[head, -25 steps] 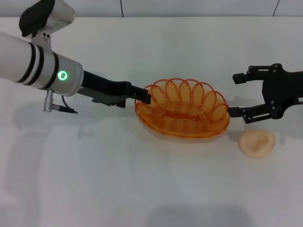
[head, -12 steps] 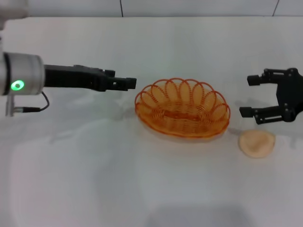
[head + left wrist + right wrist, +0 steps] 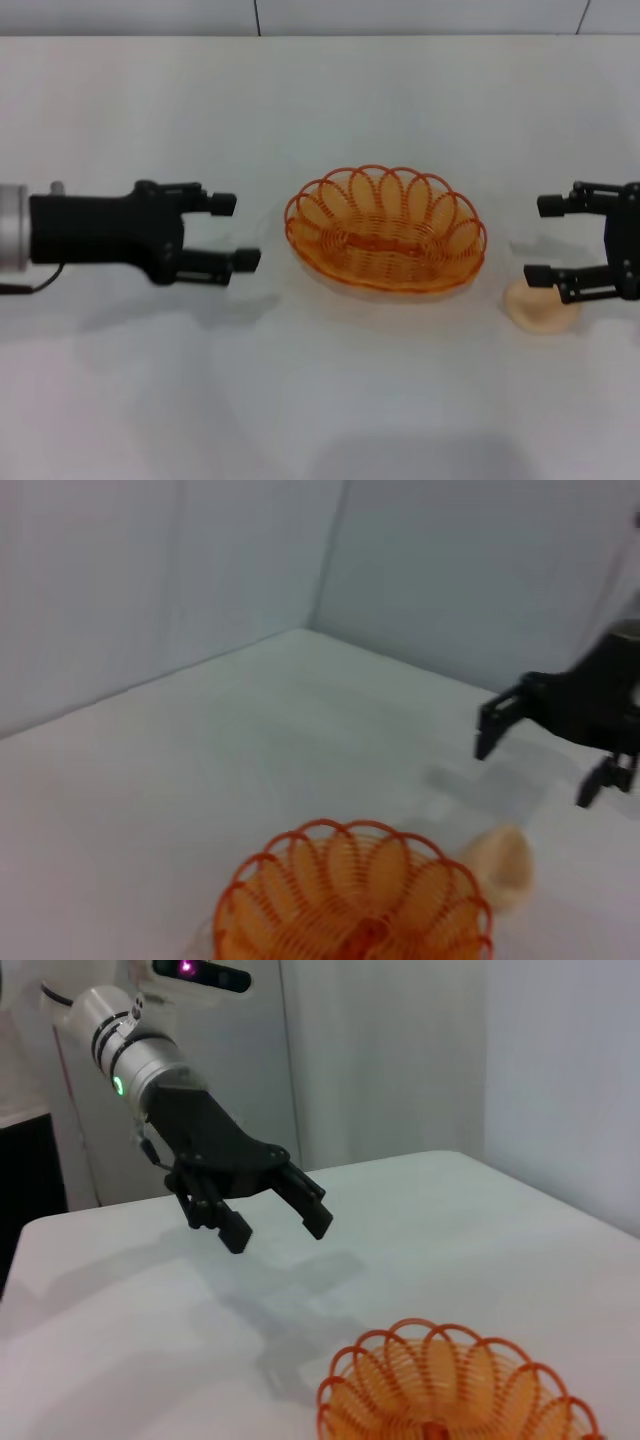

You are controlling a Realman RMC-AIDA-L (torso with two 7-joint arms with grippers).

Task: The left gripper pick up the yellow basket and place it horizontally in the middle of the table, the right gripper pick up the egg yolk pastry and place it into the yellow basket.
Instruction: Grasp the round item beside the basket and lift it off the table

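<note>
We are seeing the yellow basket (image 3: 386, 229) sitting upright in the middle of the desk (image 3: 320, 400), holding nothing. The left end effector (image 3: 229, 232) is hovering left of it, fingers spread and gripping nothing. The right end effector (image 3: 545, 240) is hanging at the right, fingers spread, over the egg yolk pastry (image 3: 540, 305) just right of the basket.

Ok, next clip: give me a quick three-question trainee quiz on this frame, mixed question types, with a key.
1. True or false: the egg yolk pastry lies inside the yellow basket.
2. Which gripper is nearer the pastry? A) left gripper B) right gripper
3. Fill in: both grippers' fingers are ____.

Key:
1. False; it lies on the table beside the basket.
2. B
3. open, holding nothing
</note>
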